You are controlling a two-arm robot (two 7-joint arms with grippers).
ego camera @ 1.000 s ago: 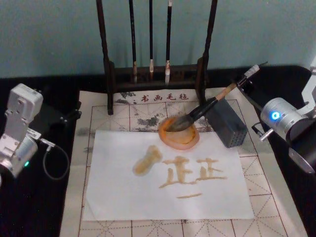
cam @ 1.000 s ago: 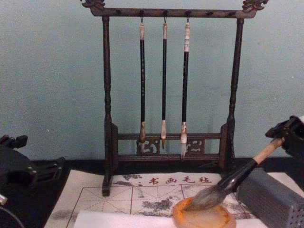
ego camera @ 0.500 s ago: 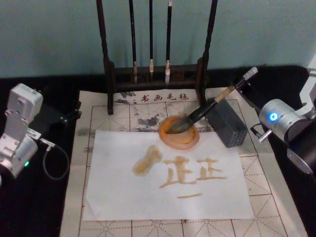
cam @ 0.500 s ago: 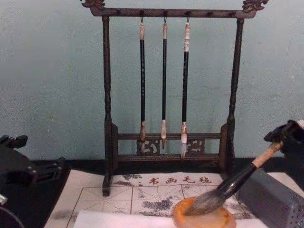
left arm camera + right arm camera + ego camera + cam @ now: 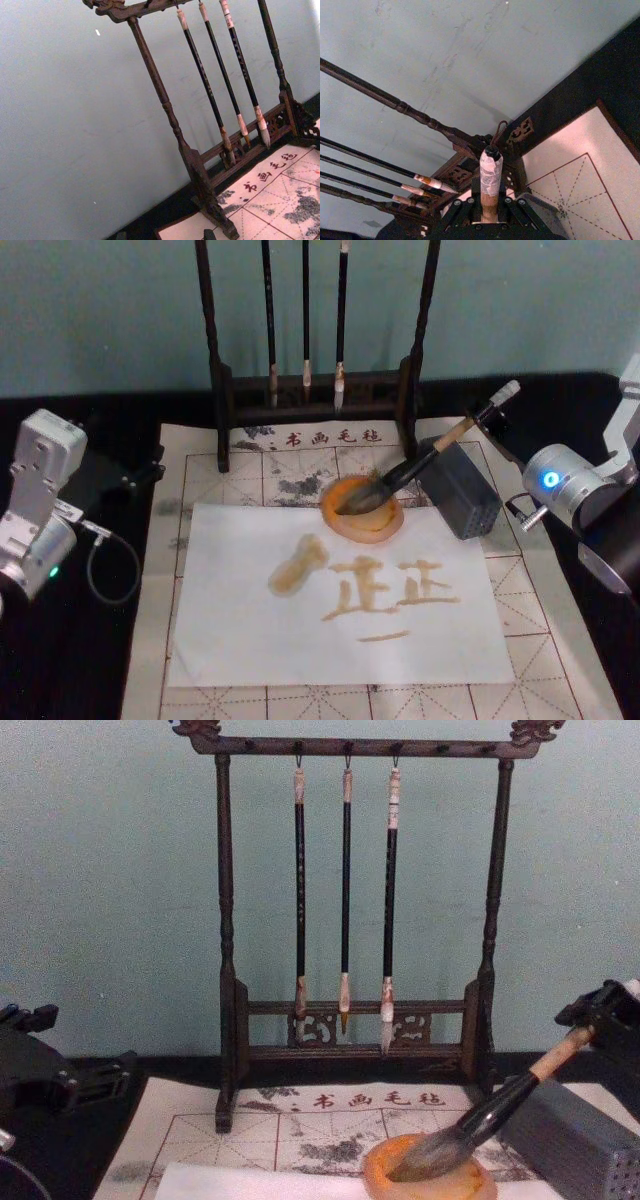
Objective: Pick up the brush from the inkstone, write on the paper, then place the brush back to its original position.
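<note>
teal wall behind a gridded mat (image 5: 560,640); the right gripper (image 5: 483,418) clamps the tan brush (image 5: 400,475), its dark tuft resting in the orange inkstone (image 5: 385,525) beside the paper (image 5: 240,640).

Brush (image 5: 400,473): tan handle, black ferrule, dark tuft. Inkstone (image 5: 362,530): orange rim. Paper (image 5: 250,640): white, amber characters. Mat (image 5: 560,640): beige, gridded.
</note>
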